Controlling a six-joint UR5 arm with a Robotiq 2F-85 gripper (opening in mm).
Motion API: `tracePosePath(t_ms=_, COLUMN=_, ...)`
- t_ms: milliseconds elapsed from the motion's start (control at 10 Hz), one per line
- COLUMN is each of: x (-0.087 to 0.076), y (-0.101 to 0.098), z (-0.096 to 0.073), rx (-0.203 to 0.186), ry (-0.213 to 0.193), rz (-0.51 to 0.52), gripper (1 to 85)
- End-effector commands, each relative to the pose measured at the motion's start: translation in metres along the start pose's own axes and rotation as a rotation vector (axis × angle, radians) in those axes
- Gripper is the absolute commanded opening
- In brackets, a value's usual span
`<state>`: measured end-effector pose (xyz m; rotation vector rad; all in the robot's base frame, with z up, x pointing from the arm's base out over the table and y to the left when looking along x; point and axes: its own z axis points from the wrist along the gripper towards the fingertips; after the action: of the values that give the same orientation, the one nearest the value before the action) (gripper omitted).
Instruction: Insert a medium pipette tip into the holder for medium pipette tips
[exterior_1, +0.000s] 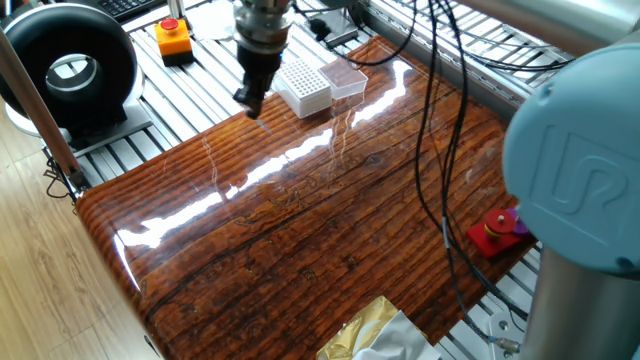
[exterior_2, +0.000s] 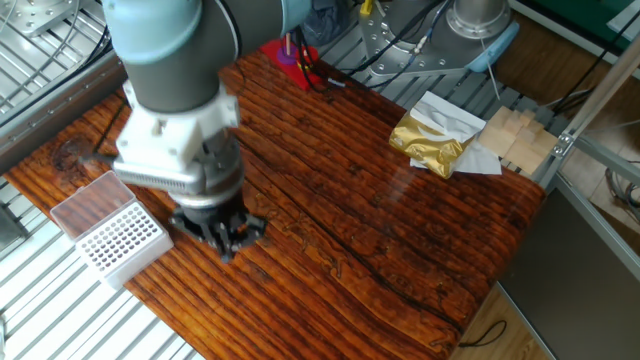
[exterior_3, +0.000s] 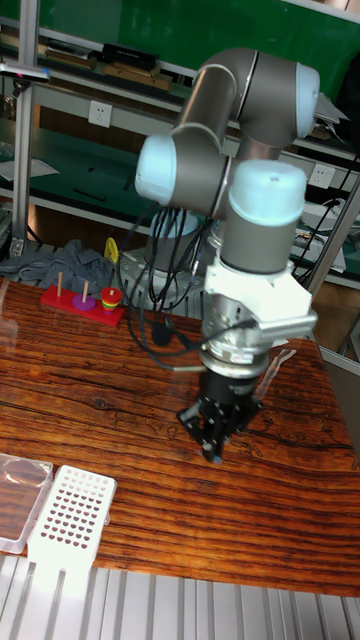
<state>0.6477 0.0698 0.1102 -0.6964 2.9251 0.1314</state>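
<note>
The holder for medium pipette tips (exterior_1: 303, 85) (exterior_2: 122, 238) (exterior_3: 70, 514) is a white block with a grid of holes, standing at the edge of the wooden table. My gripper (exterior_1: 251, 101) (exterior_2: 229, 243) (exterior_3: 212, 448) hangs well above the table beside the holder, a short way from it, pointing down. Its fingers are pressed together. A thin pale sliver, the medium pipette tip (exterior_3: 213, 458), pokes out below them, barely visible.
A clear lid (exterior_1: 346, 79) (exterior_2: 84, 206) (exterior_3: 20, 486) lies against the holder. An orange button box (exterior_1: 174, 38) and a black round device (exterior_1: 70, 65) stand off the table. A red peg toy (exterior_3: 84, 299), a gold foil bag (exterior_2: 430, 140) and wooden blocks (exterior_2: 515, 140) sit at the far side.
</note>
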Motion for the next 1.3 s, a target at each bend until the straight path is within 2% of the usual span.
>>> tracePosePath(t_ms=0, x=0.032, y=-0.013, z=-0.016, rx=-0.005, ry=0.015, rz=-0.02, gripper=1.0)
tracePosePath(t_ms=200, x=0.042, y=-0.017, z=-0.02, rx=-0.005, ry=0.015, rz=-0.027, gripper=1.0)
tracePosePath(t_ms=500, x=0.048, y=-0.017, z=-0.021, rx=-0.016, ry=-0.001, rz=-0.008, gripper=1.0)
tracePosePath(t_ms=700, x=0.052, y=-0.011, z=-0.022, rx=-0.046, ry=-0.018, rz=0.036, gripper=1.0)
tracePosePath(t_ms=800, x=0.051, y=-0.016, z=-0.022, rx=-0.018, ry=-0.006, rz=0.023, gripper=1.0)
tracePosePath(t_ms=900, x=0.047, y=-0.016, z=-0.024, rx=-0.006, ry=0.0, rz=0.022, gripper=1.0)
tracePosePath(t_ms=1000, x=0.042, y=-0.01, z=-0.026, rx=-0.016, ry=-0.004, rz=0.034, gripper=1.0)
tracePosePath(t_ms=1200, x=0.04, y=-0.009, z=-0.028, rx=-0.009, ry=-0.008, rz=0.032, gripper=1.0)
